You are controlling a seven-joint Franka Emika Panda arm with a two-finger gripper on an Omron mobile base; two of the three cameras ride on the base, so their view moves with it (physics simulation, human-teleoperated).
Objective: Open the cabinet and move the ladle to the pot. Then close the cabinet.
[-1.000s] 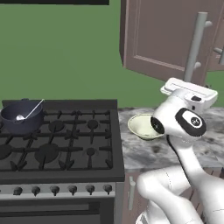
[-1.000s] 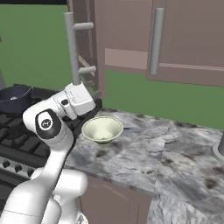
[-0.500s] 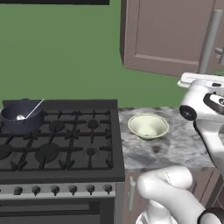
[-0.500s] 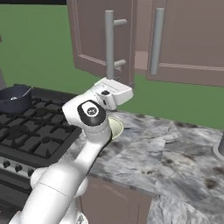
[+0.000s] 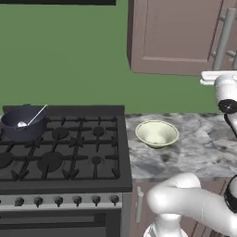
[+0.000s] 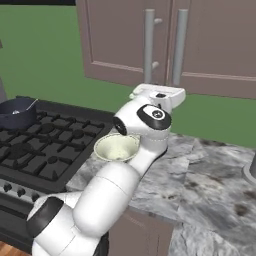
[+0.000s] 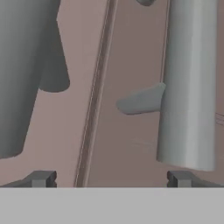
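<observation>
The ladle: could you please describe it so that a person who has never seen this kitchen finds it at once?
Start at the black gas stove left of the marble counter. On its far left burner stands the dark blue-grey pot. The ladle lies inside it, scoop down and its thin silvery handle leaning out over the rim; nothing else near the stove is so slim and bright.
</observation>
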